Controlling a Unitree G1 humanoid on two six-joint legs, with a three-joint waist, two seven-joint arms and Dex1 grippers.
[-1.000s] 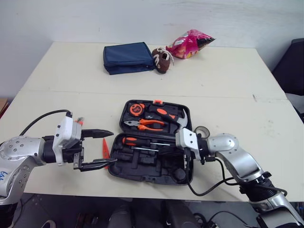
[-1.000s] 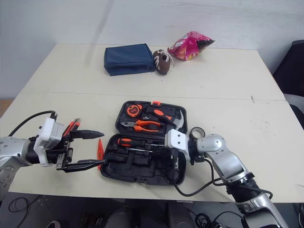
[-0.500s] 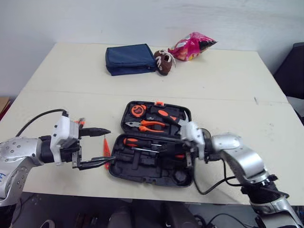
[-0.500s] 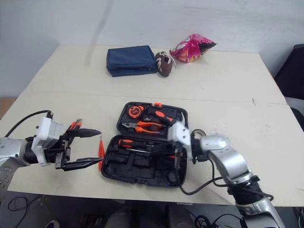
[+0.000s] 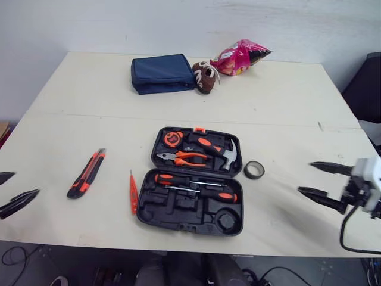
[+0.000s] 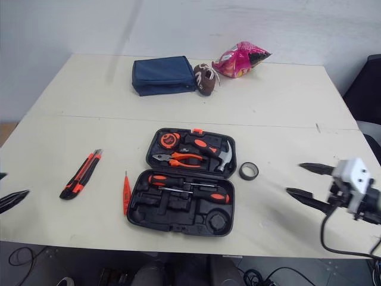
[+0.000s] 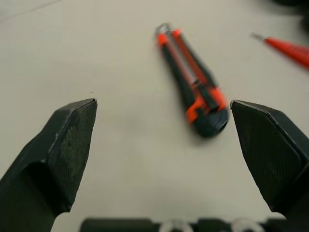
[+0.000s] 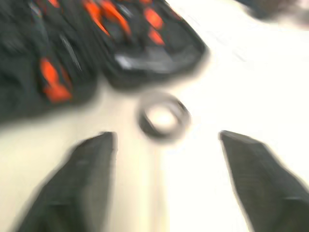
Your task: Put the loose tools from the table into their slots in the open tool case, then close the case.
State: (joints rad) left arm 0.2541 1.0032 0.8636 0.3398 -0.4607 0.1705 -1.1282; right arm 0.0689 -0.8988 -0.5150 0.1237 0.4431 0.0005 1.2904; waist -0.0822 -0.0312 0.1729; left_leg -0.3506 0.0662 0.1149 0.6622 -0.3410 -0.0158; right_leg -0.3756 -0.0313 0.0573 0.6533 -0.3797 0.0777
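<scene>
in the middle of the table (image 5: 286, 101), near the front edge: the tool case (image 5: 178, 210), lying wide open and flat. in the far half: a tape measure (image 5: 172, 138), orange pliers (image 5: 184, 157) and a hammer (image 5: 217, 149), each in a slot. in the near half: two big screwdrivers (image 5: 193, 180) with black and orange handles along the top, bare slots below them, and a round hole in the right corner.

just beside the left side of the case, on the table: a thin orange screwdriver (image 5: 133, 192), pointing away from the robot. further left, well apart from the case: a black and orange knife (image 5: 87, 173), lying slanted. just beside the right side of the case, near the hammer head: a small roll of black tape (image 5: 254, 170), flat on the table.

at the far left: the left gripper (image 5: 25, 183), jaws wide open, holding nothing. in the left wrist view, the knife out ahead between the two fingers, not touched.

at the far right, over the table: the right gripper (image 5: 305, 177), jaws wide open too, holding nothing, pointing toward the case. in the right wrist view, the roll of black tape out ahead between the fingers, blurry.

at the back of the table: a blue pouch (image 5: 162, 72), a small brown shoe (image 5: 204, 76) right beside it, and a pink snack bag (image 5: 238, 56).
</scene>
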